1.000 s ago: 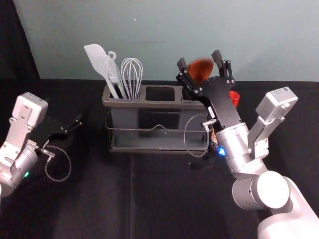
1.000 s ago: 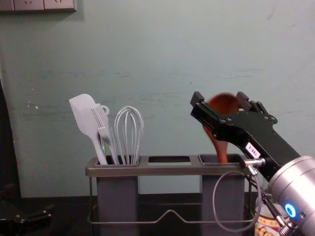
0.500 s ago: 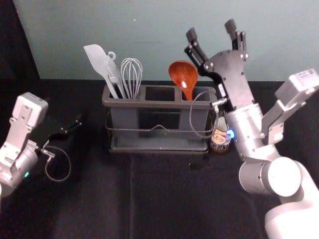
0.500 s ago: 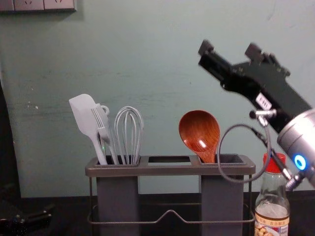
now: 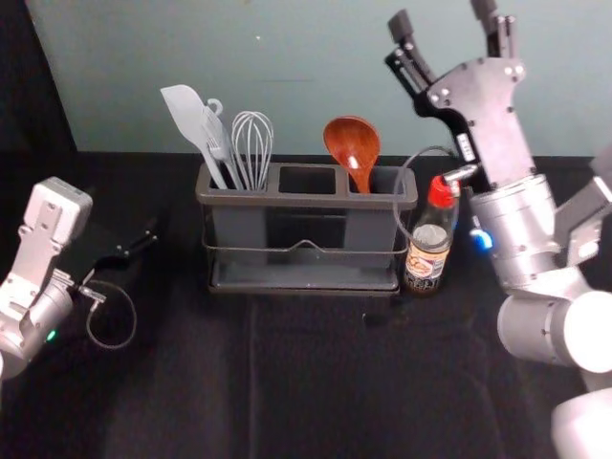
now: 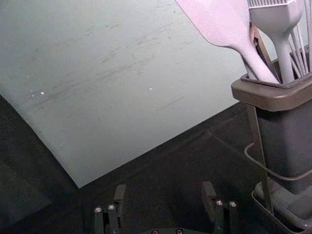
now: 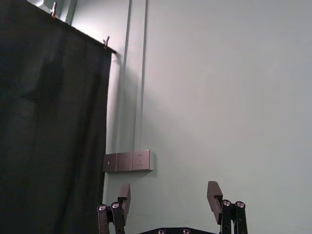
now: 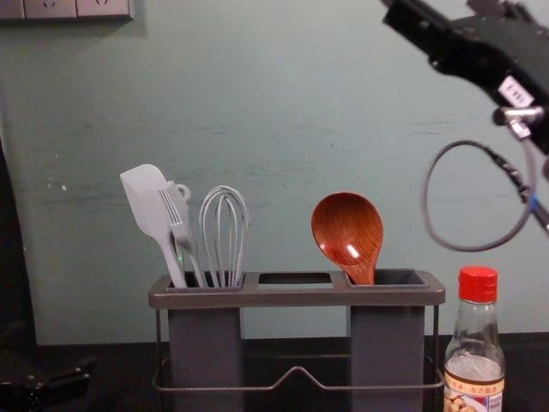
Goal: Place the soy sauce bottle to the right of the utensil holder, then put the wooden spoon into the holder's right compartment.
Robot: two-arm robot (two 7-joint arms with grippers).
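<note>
My right gripper (image 5: 445,21) is raised above and right of the holder, open with nothing in it; the right wrist view shows the same gripper (image 7: 168,202) against the wall. The wooden spoon (image 5: 352,143) stands bowl up in the right compartment of the utensil holder (image 5: 304,201), leaning left. Right beside the holder, the soy sauce bottle (image 5: 428,244) is upright with its red cap on. My left gripper (image 5: 143,239) stays parked left of the holder; in the left wrist view that gripper (image 6: 163,200) is open and holds nothing.
A white spatula (image 8: 147,202), a fork-like tool (image 8: 178,219) and a whisk (image 8: 225,232) stand in the holder's left compartment. Behind the dark-covered table (image 5: 191,382) rises a pale wall. A cable loop hangs from the right arm above the bottle.
My right gripper has let go of the spoon and moved up and to the right. The spoon tipped left in its compartment, and the bottle came into clear sight. The left arm kept still.
</note>
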